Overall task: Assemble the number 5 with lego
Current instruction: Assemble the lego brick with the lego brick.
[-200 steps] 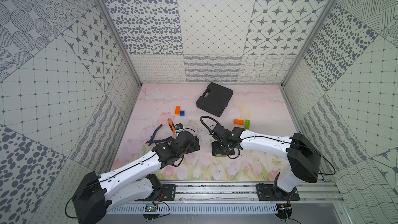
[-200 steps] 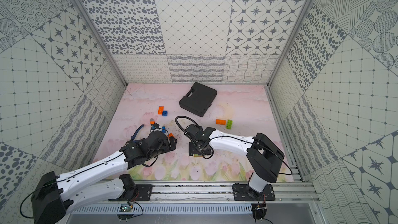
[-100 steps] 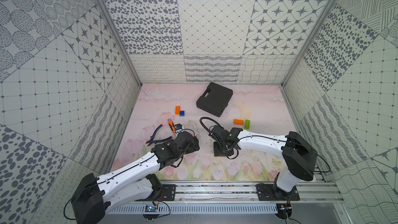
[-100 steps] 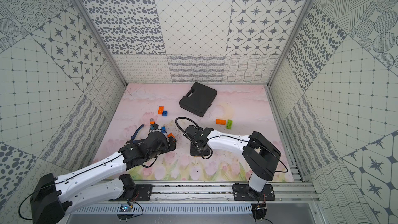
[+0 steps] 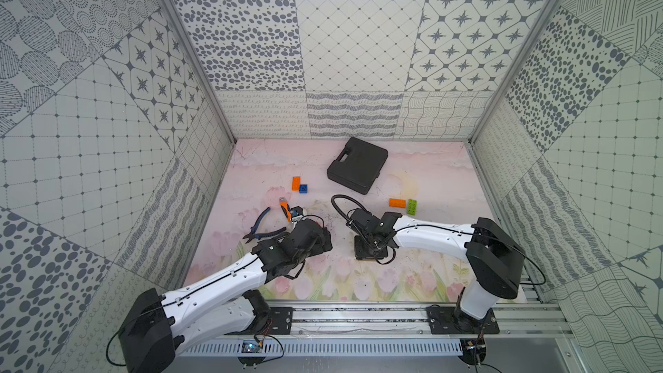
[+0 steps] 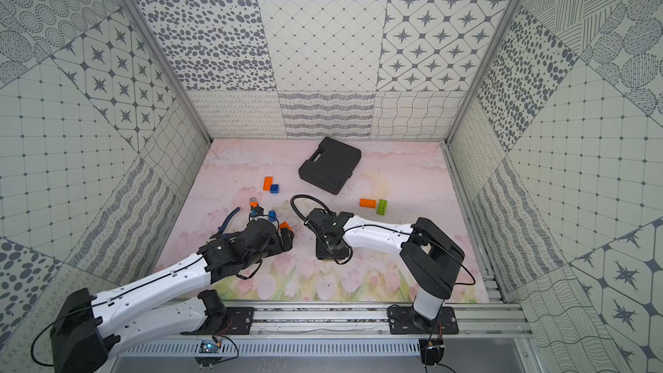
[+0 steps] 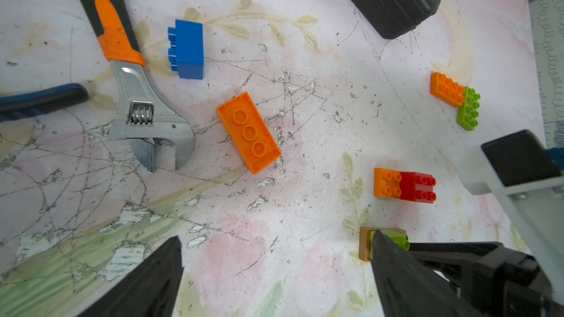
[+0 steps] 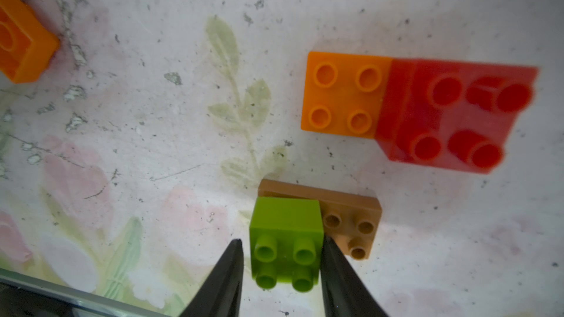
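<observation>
Located green brick (image 8: 287,227) lower centre of right wrist view, atop brown brick (image 8: 351,218). Found right hand (image 8: 282,239) straddling it, clamp unconfirmable; left hand (image 7: 274,234) spread, empty. Judged light, rigid, slick; preferred opposite flat walls for hold.

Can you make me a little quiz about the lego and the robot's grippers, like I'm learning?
1. True or false: the left gripper is open.
2. The right gripper has a green brick between its fingers. That brick sits on: A) a brown brick B) a blue brick C) the case.
3. Which colour brick touches the red brick?
Key: 1 true; 2 A; 3 orange.
</observation>
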`<state>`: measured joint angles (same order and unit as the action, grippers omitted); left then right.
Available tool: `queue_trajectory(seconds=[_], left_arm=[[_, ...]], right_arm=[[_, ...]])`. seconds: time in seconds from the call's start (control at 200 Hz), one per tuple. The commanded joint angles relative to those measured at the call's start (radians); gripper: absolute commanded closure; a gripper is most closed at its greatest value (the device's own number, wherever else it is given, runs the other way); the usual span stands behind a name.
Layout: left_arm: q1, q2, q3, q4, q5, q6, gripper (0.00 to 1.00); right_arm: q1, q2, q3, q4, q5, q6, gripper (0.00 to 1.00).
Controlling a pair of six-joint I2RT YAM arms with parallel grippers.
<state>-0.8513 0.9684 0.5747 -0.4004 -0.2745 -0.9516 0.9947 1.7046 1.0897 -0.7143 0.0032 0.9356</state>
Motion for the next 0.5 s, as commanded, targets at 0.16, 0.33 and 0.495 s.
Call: queue_trajectory(seconds=[0.16,0.33,0.495], left_arm=[[0.015,0.003,-0.006,0.001,-0.011,-0.012,0.00],[0.015,0.006,-0.006,0.003,-0.009,-0.014,0.00],[0.016,0.010,-0.004,0.003,-0.007,-0.014,0.00]], right_arm=[[0.006,0.016,0.023,0.000,0.002,0.000,0.54],[0.006,0.031,0.026,-0.007,0.002,0.004,0.64],[0.007,0.073,0.034,-0.038,0.002,0.004,0.67]])
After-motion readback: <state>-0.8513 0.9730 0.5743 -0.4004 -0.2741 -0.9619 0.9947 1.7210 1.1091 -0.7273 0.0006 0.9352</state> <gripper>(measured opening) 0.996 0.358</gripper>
